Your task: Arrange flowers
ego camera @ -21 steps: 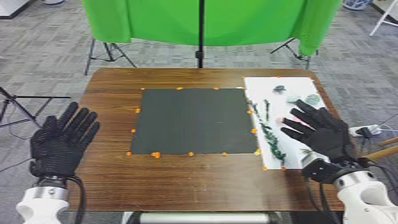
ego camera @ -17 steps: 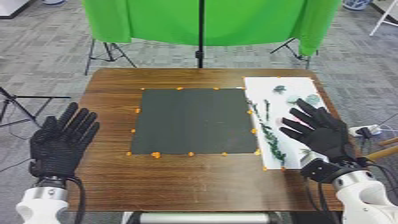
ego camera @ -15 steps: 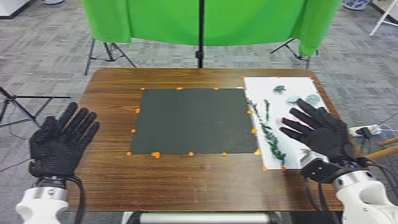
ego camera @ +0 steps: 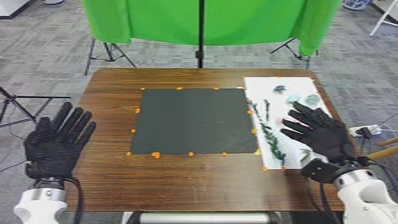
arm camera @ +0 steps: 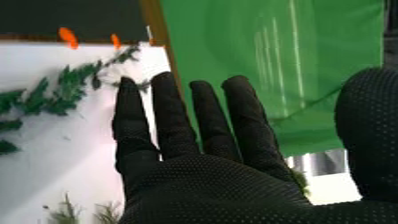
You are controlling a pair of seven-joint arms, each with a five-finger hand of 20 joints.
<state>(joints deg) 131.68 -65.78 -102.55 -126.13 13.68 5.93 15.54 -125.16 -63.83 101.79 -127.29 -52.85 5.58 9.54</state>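
Long green leafy stem (ego camera: 273, 144): lying on white rectangular sheet (ego camera: 265, 85)
Right black-gloved hand (ego camera: 329, 142): hovering over sheet, fingers standing apart
Left black-gloved hand (ego camera: 51, 154): spreading open

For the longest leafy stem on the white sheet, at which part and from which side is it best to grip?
Probably pinch the longest leafy stem near its middle, coming down from above, with thumb and fingers along its two long sides. It lies flat and narrow on the white sheet, and the open right hand is just to its right.
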